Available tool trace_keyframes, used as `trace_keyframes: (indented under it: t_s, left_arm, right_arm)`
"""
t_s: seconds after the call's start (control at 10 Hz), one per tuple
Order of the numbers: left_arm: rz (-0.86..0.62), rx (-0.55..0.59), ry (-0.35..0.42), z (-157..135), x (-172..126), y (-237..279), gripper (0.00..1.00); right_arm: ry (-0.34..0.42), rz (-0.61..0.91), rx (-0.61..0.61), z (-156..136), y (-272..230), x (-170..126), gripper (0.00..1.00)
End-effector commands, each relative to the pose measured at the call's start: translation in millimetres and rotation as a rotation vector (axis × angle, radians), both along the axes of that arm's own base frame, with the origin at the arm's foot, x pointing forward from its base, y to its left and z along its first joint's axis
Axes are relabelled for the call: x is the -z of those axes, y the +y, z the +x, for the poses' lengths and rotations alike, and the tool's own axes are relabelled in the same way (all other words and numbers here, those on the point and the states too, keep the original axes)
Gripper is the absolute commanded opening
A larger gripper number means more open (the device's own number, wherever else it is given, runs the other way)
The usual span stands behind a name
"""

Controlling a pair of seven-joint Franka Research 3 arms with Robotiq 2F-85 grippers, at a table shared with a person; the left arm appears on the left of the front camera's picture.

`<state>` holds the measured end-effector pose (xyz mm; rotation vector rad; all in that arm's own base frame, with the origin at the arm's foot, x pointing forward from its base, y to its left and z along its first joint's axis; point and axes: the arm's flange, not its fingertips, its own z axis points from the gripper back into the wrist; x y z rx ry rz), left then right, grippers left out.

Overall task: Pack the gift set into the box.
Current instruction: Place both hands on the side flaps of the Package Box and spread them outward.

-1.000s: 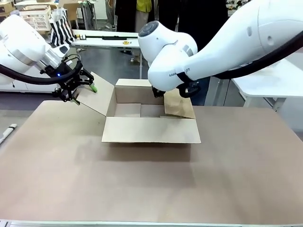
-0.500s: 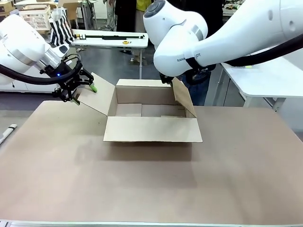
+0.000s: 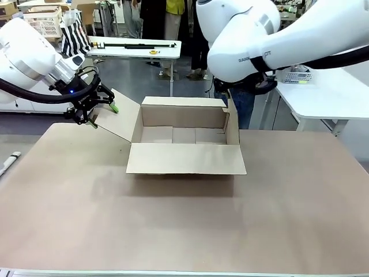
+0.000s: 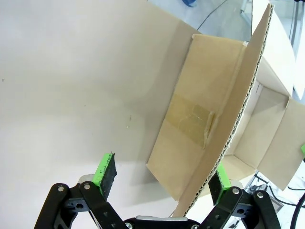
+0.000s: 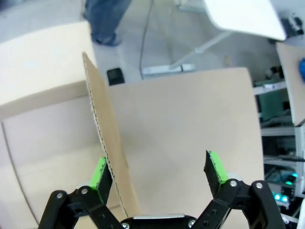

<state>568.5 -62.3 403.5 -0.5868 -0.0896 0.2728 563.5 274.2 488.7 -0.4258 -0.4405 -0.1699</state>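
The box (image 3: 181,115), a plain brown carton, stands open in the middle of the table with its front flap (image 3: 184,158) folded down toward me. My left gripper (image 3: 104,114) is open astride the outer edge of the left flap (image 3: 118,115). In the left wrist view that flap (image 4: 200,119) runs between the green pads (image 4: 106,172). My right arm (image 3: 253,40) hangs over the upright right flap (image 3: 232,124). My right gripper (image 5: 157,171) is open, with that flap (image 5: 102,124) close to its left pad (image 5: 100,174). The gift set is out of view.
The brown table top (image 3: 173,231) spreads wide in front of the box. A white table (image 3: 328,92) stands at the back right, and another (image 3: 132,45) behind the box carries a long dark rod. A person's legs (image 3: 239,109) show behind the right flap.
My right arm has risen and swung right, and the right flap went from lying inward over the box to standing upright. The left gripper has stayed at the left flap.
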Motion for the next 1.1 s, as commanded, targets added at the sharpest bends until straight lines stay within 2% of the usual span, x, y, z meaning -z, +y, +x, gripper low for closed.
trace_keyframes:
  t_s: [0.0,0.1,0.5,1.0]
  left_arm:
    - [0.001,-0.001,0.004,-2,-2,1,1.0]
    - [0.001,-0.001,0.004,-2,-2,1,1.0]
    - [0.001,-0.001,0.004,-2,-2,1,1.0]
    - [0.001,-0.001,0.004,-2,-2,1,1.0]
  right_arm:
    - [-0.021,0.089,0.036,-27,-5,0,1.0]
    - [0.0,0.0,0.0,0,0,0,1.0]
    - [0.009,0.015,0.001,-5,0,2,1.0]
    - [0.256,0.354,0.011,17,-95,15,1.0]
